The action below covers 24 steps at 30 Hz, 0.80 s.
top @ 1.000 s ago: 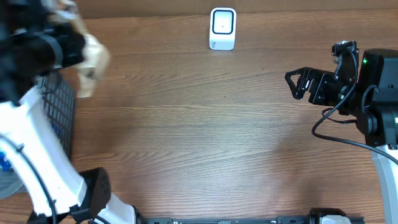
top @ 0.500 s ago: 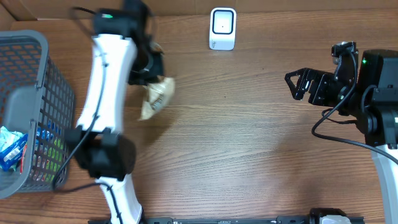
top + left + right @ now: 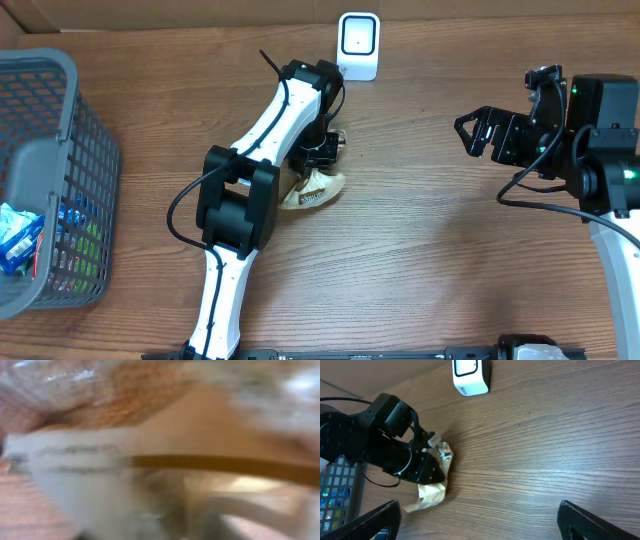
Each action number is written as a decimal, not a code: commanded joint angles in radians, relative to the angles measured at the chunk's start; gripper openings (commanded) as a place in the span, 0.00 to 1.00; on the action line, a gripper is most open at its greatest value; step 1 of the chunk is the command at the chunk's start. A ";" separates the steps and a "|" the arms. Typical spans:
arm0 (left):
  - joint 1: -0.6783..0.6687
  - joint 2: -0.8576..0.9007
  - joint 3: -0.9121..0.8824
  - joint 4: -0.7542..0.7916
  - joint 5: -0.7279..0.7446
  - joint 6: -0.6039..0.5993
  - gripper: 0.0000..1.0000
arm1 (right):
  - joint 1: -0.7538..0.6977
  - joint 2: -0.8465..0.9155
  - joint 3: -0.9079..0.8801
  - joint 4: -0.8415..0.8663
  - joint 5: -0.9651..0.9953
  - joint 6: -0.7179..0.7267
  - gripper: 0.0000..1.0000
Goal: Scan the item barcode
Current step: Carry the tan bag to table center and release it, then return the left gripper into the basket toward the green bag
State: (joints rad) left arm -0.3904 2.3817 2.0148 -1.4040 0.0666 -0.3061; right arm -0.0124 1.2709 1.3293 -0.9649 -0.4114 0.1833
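Observation:
The item, a crumpled tan packet (image 3: 312, 190), lies on the wooden table below the white barcode scanner (image 3: 358, 45). My left gripper (image 3: 325, 150) points down at the packet's upper end, touching or just above it. How its jaws stand is not clear. In the left wrist view the blurred packet (image 3: 150, 435) fills the frame. In the right wrist view the packet (image 3: 432, 495) lies under the left gripper (image 3: 431, 462), with the scanner (image 3: 470, 375) at the top. My right gripper (image 3: 478, 135) hovers at the right, open and holding nothing (image 3: 480, 525).
A grey wire basket (image 3: 50, 62) with several coloured packets inside stands at the table's left edge. The left arm stretches from the front edge up to the packet. A brown wall runs along the back.
The left arm swung from over the basket to the table's middle and brought the packet down onto the wood near the scanner. The right arm barely moved.

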 commanded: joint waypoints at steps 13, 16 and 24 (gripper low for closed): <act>0.089 -0.115 0.647 -0.286 0.016 0.002 0.85 | -0.003 -0.002 0.019 0.015 0.010 0.000 1.00; 0.140 -0.230 0.692 -0.286 0.010 -0.012 0.90 | -0.003 -0.002 0.019 0.015 0.010 0.000 1.00; 0.427 -0.591 0.690 -0.286 -0.013 -0.016 0.82 | -0.003 -0.002 0.019 0.013 0.009 0.000 1.00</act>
State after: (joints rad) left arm -0.0532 1.9099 2.6820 -1.6829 0.0700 -0.3130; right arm -0.0124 1.2709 1.3293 -0.9585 -0.4107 0.1829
